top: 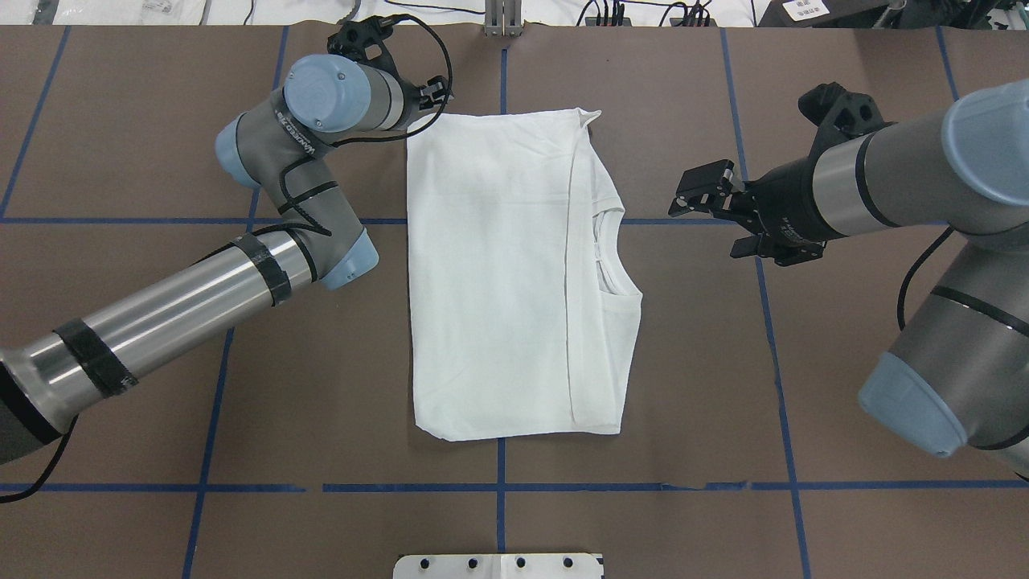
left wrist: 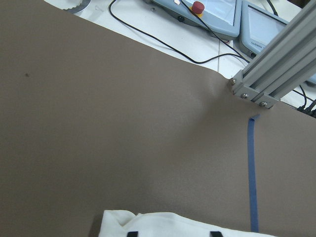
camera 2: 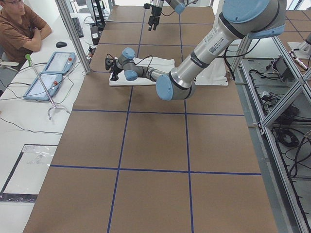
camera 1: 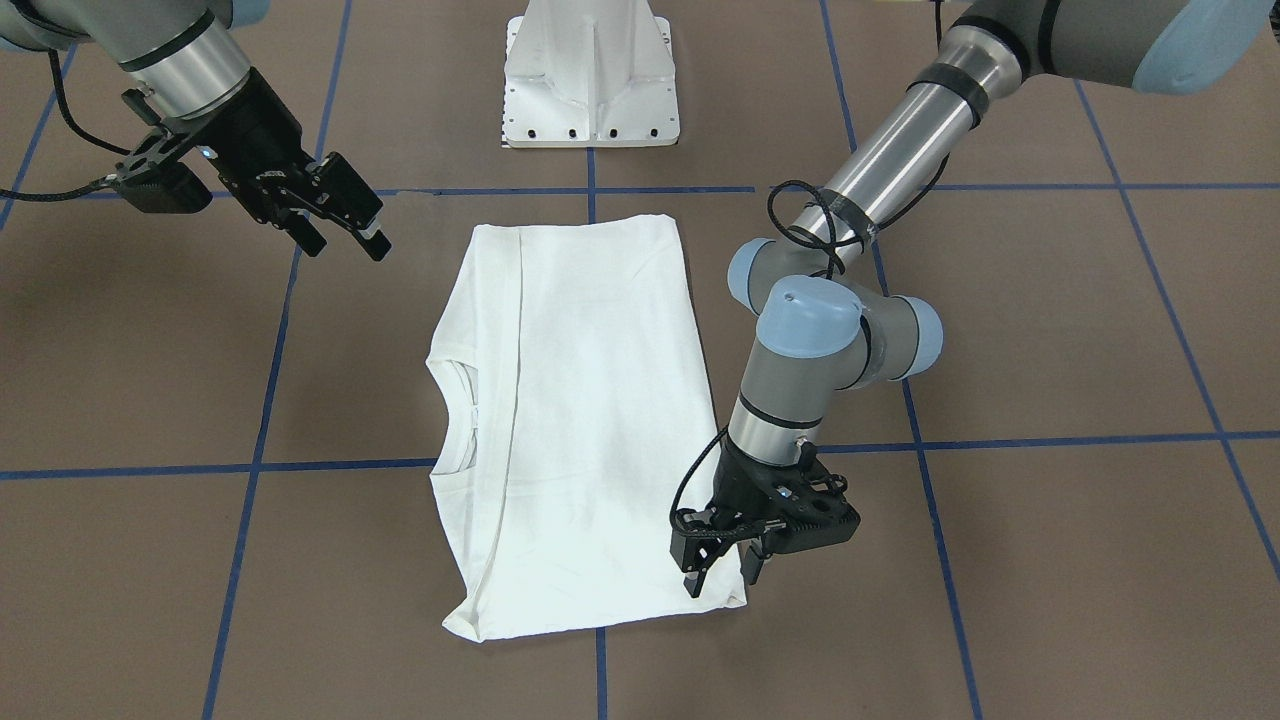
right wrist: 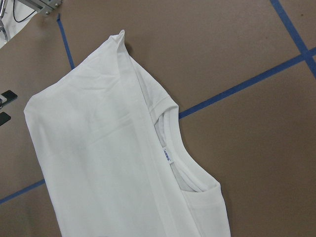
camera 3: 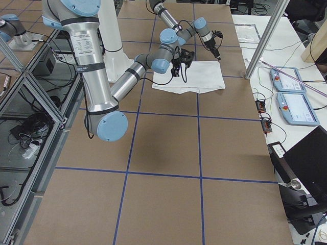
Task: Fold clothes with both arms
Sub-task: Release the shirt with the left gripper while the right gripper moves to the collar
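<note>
Closest to the robot stands its white base (top: 498,565), at the near edge of the brown table (top: 321,418), which is marked off with blue tape lines (top: 563,486). Just past the nearest tape line the shirt (top: 490,273) begins. It lies flat in the middle of the table, folded into a long white rectangle that runs away from the robot. One straight fold edge goes down its length, closer to its right side. The collar (top: 609,269) opens toward the robot's right about halfway along, and a small label (right wrist: 168,156) shows inside the neck.

About level with the collar, the right gripper (camera 1: 348,245) hangs above bare table to the right of the shirt, apart from it. Its fingers are spread and there is nothing between them.

Farther out, the left arm bends round so that the left gripper (camera 1: 722,584) points down at the shirt's far left corner. Its two fingertips (left wrist: 132,233) stand apart, one on each side of a stretch of the cloth's far edge and low over it. They do not touch the cloth.

Beyond that corner there is more bare table. An aluminium post (left wrist: 276,74) rises at the table's far edge, and behind it grey control tablets (left wrist: 197,12) lie on a white desk. A man in a brown shirt (camera 2: 19,29) sits at that desk with his arms folded.
</note>
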{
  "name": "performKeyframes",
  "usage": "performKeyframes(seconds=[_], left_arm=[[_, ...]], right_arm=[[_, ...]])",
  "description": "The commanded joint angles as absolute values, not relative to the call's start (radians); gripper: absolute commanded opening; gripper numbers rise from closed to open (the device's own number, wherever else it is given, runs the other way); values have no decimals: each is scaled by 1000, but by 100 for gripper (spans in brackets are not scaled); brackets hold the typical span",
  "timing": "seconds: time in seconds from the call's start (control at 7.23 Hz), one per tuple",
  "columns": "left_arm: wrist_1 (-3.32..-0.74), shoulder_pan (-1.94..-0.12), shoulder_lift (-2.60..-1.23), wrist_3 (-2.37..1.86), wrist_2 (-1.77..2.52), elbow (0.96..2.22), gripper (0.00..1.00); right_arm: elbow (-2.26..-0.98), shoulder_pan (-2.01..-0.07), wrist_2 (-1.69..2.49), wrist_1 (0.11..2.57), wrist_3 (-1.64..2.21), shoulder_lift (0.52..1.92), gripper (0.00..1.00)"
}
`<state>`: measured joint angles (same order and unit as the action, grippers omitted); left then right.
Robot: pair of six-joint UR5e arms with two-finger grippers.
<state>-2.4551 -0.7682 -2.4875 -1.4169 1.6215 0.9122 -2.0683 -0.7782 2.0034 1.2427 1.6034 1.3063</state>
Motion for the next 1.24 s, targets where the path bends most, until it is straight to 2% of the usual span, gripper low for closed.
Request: performKeyframes(seconds=[0.0, 0.14, 0.41, 0.69, 0.97, 1.11], left_arm=[[-2439, -830, -2456, -1364, 1733, 946, 100], [-2439, -862, -2380, -1353, 1817, 1033, 100], [-2434, -902, -2205, -1263, 1902, 1260, 100], [-2425, -931, -2105, -1261, 2020, 1394, 100], [-2402, -945, -2056, -1259, 2043, 1451, 100], [-2402, -948, -2054, -1253, 2043, 1457, 100]], right_arm=[[-1999, -776, 1993, 1360, 1538, 1208, 100], [-1955, -776, 1977, 1449, 1455, 1140, 100], [-1790, -773, 1960, 1474, 1335, 1025, 100], [-1712, -769, 1962, 1476, 1252, 980, 100], [-1613, -769, 1933, 1474, 1246, 906, 100], [-1495, -769, 1909, 1470, 1215, 822, 100]])
